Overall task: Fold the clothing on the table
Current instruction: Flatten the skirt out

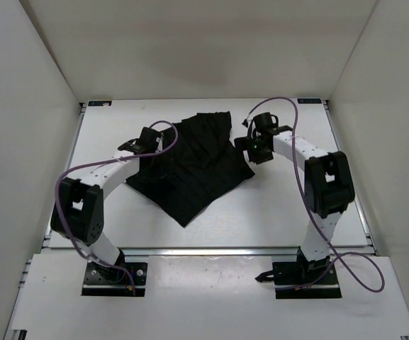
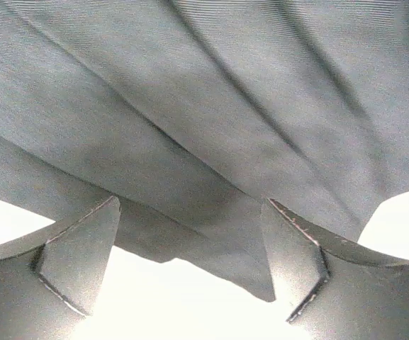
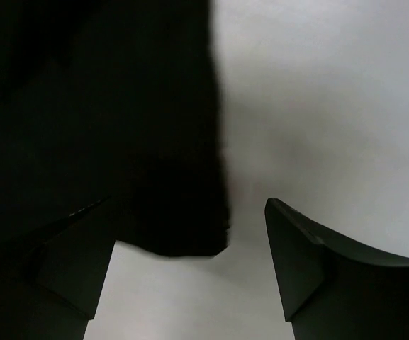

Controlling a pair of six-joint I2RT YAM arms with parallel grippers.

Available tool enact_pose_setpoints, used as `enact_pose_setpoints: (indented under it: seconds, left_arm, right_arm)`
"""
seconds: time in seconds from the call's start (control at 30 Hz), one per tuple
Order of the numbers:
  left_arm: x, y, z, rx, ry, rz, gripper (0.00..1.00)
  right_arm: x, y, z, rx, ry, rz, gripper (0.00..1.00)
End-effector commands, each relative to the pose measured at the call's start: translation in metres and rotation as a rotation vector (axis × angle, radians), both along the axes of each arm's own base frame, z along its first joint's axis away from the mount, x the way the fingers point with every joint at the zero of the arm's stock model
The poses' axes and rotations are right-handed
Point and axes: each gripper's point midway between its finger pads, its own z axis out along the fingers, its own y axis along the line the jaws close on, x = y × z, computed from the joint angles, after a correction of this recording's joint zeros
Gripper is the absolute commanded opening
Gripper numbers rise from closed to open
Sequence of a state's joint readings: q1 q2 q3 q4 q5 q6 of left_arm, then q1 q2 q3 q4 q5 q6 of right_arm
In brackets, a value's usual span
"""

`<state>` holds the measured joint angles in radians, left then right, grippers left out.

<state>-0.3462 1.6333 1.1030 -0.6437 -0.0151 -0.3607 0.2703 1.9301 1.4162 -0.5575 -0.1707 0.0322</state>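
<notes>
Black clothing [image 1: 193, 166] seen crumpled at worktop [image 1: 282, 205] centre. At its 10 o'clock edge, left jaws seen spread; at 2 o'clock edge, right jaws spread. Cloth not pinched.

the clothing [image 1: 193, 166], matte black and soft, lies rumpled on the far middle of the white table [image 1: 282, 212], gathered into a rough diamond. one corner points toward the near edge, a narrower flap reaches toward the far edge, and long shallow creases run across the fabric.
</notes>
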Motion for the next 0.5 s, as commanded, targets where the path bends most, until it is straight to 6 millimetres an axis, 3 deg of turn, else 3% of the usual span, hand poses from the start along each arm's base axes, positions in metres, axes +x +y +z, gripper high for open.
enact_pose_setpoints:
  seconds: [0.0,0.07,0.2,0.33,0.47]
  left_arm:
    - [-0.016,-0.028,0.046,-0.125,-0.074,-0.047,0.93]
    - [-0.037,-0.038,0.042,-0.208,-0.064,-0.023,0.93]
    - [-0.081,-0.057,0.018,-0.339,0.002,0.002,0.91]
    - [-0.103,-0.069,0.005,-0.399,0.021,0.029,0.90]
    - [-0.114,-0.079,-0.001,-0.479,0.022,0.080,0.87]
  right_arm:
    - [-0.011,0.002,0.041,0.118,-0.101,0.000,0.79]
    - [-0.026,0.003,0.040,0.184,-0.086,0.012,0.78]
    - [-0.031,-0.007,0.036,0.184,-0.078,0.001,0.75]
    - [-0.040,-0.017,0.016,0.129,-0.040,0.014,0.68]
    - [-0.041,-0.013,0.001,0.192,-0.001,0.028,0.59]
